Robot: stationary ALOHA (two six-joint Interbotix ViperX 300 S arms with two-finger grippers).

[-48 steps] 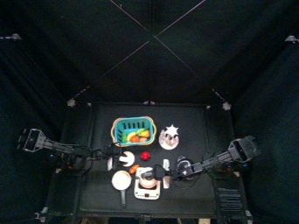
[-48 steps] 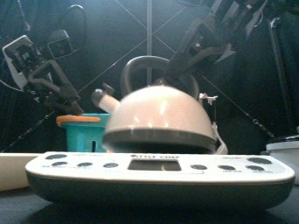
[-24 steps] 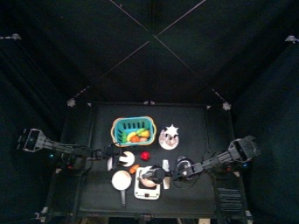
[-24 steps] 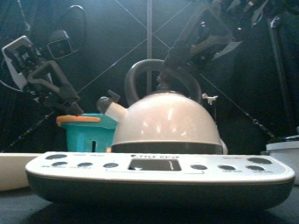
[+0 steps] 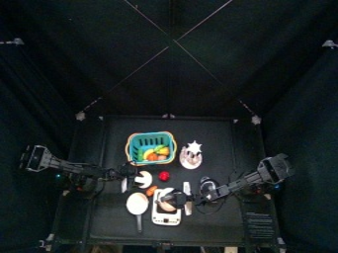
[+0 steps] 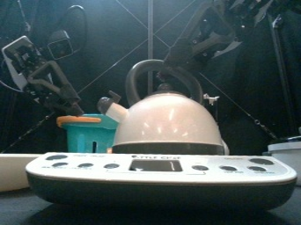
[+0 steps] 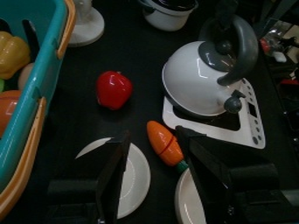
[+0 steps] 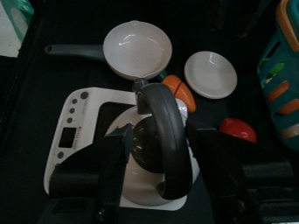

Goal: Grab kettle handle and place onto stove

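Left pincer (image 7: 152,171) parked low over the table (image 7: 82,122), jaws apart, idle beside the teal basket (image 6: 84,132). Kettle (image 6: 172,123) sits flat on the stove (image 6: 159,176). Right pincer (image 8: 152,179) straddles the handle (image 8: 167,131), jaws spread, no grip: looks like release.
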